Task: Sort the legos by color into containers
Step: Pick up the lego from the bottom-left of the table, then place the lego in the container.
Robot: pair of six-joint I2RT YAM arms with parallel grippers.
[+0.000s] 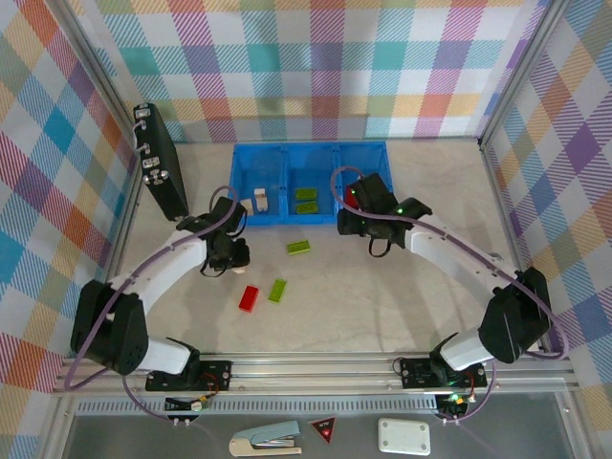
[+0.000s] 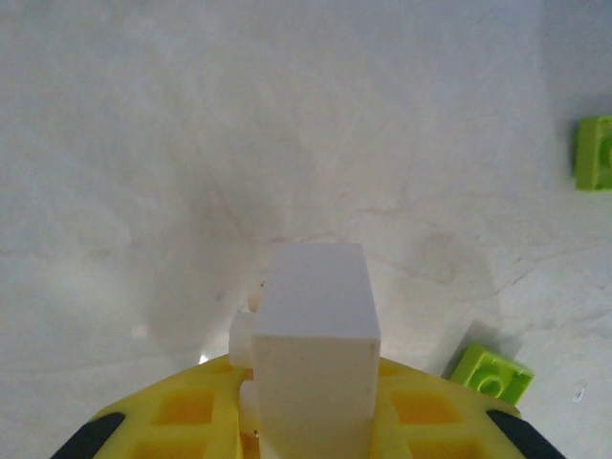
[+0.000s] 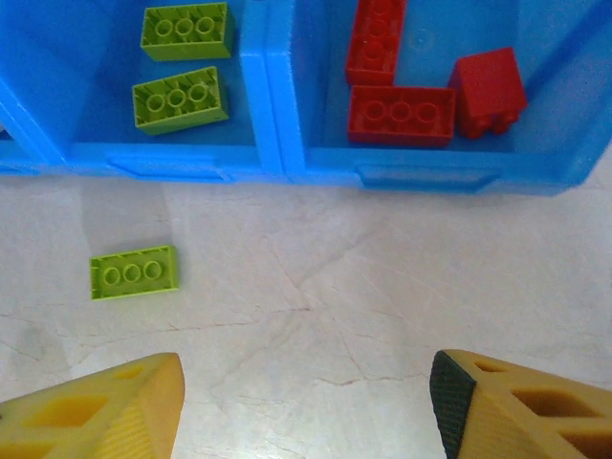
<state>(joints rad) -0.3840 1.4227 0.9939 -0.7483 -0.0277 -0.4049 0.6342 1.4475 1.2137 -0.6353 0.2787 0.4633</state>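
Currently the blue tray [image 1: 289,167] sits at the far middle of the table [image 1: 382,306], three bins side by side. Left bin: cream bricks [image 1: 257,201], two as far as I can tell. Middle bin: two lime green bricks [image 3: 182,98], studs down, lying parallel. Right bin: three red bricks [image 3: 402,115], one tipped on its side. The right wrist view gives them plainly, whereas from above the right arm covers part of that bin. Right claw [image 3: 308,373] hovers just in front of the tray, fingers wide apart, nothing between them. Left claw [image 1: 232,254] is near the tray's left front corner. The left wrist view settles the grip, which the top view cannot resolve: clamped on a cream brick [image 2: 316,325], upright, plain faces to the camera, a stud showing at its left side. Loose on the table: a lone green brick [image 1: 298,247] just in front of the middle bin; a loose red brick [image 1: 250,297] and a second green brick [image 1: 278,290] side by side, nearer the arm bases.
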